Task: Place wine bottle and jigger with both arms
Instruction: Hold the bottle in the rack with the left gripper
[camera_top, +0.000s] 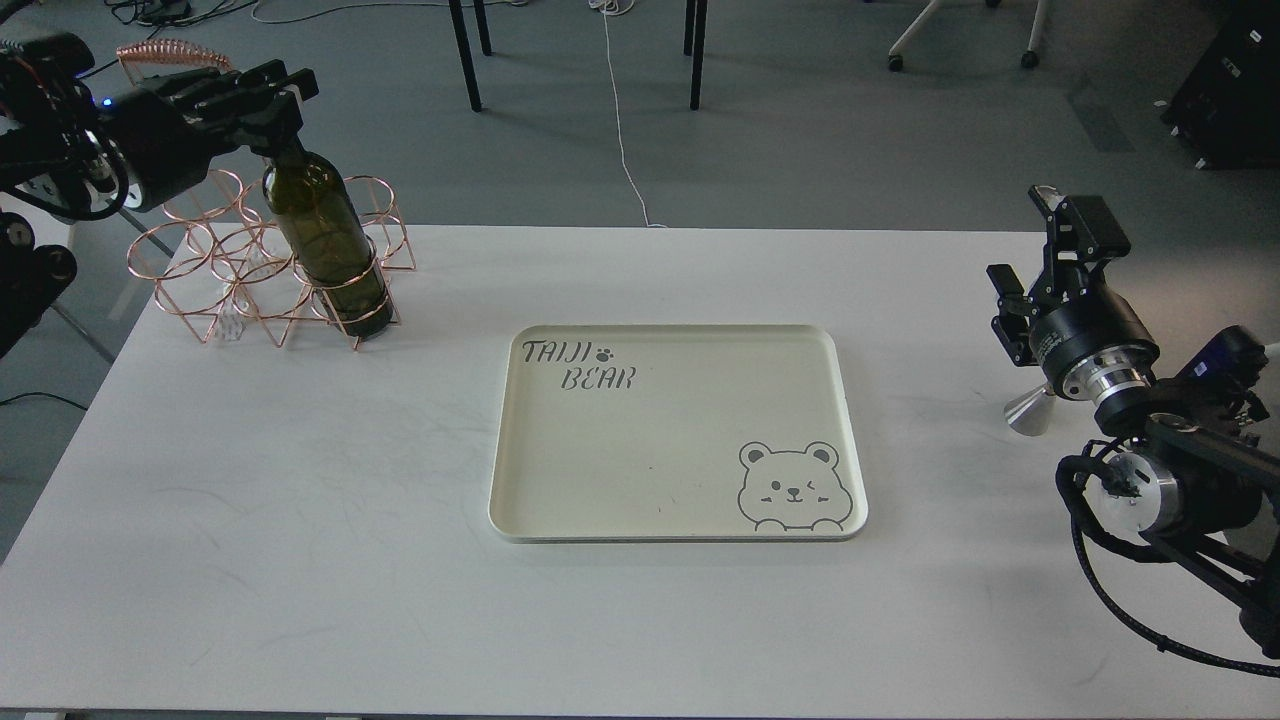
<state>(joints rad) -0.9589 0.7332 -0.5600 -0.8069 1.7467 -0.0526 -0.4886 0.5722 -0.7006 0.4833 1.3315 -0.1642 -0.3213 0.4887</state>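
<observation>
The wine bottle (325, 240) is dark olive green and leans to the left, with its base in the front right ring of a copper wire rack (215, 270) at the table's far left. My left gripper (280, 95) is shut on the top of the bottle's neck. The jigger (1026, 410), a small shiny steel cone, rests on the table at the right; my right wrist partly hides it. My right gripper (1068, 215) points away from me above the table's right edge. It is open, empty, and behind and above the jigger.
A cream tray (850, 440) with "TAIJI BEAR" and a bear drawing lies at the middle of the white table (300, 520). Chair and table legs stand on the grey floor beyond the far edge.
</observation>
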